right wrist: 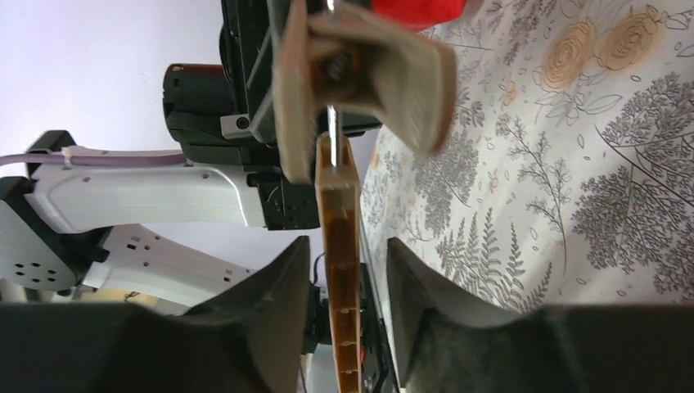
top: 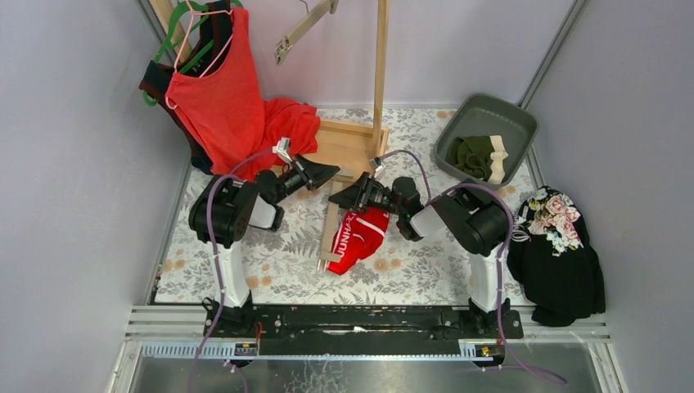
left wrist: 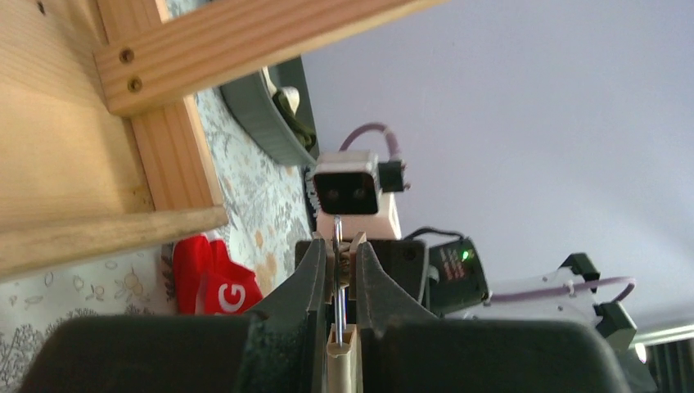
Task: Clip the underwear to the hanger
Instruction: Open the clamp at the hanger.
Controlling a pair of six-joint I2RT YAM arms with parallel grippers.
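Note:
The beige hanger (top: pixel 329 233) is held above the flowered table, its bar running toward me. Bright red underwear (top: pixel 360 236) lies below its right side; it also shows as red underwear (left wrist: pixel 209 278) in the left wrist view. My left gripper (top: pixel 331 173) is at the hanger's far end, shut on a clip (left wrist: pixel 342 274), pressing its two levers together round the wire. My right gripper (top: pixel 340 199) is open, and the hanger bar (right wrist: pixel 340 237) runs between its fingers with a gap on each side. The clip (right wrist: pixel 368 65) hangs just beyond them. Dark green underwear (top: pixel 476 155) lies in the grey bin (top: pixel 515 123).
A wooden rack base (top: pixel 348 141) with an upright post (top: pixel 380 65) stands just behind both grippers. A red tank top (top: pixel 225 98) hangs at the back left. A black floral cloth (top: pixel 561 246) lies at the right edge.

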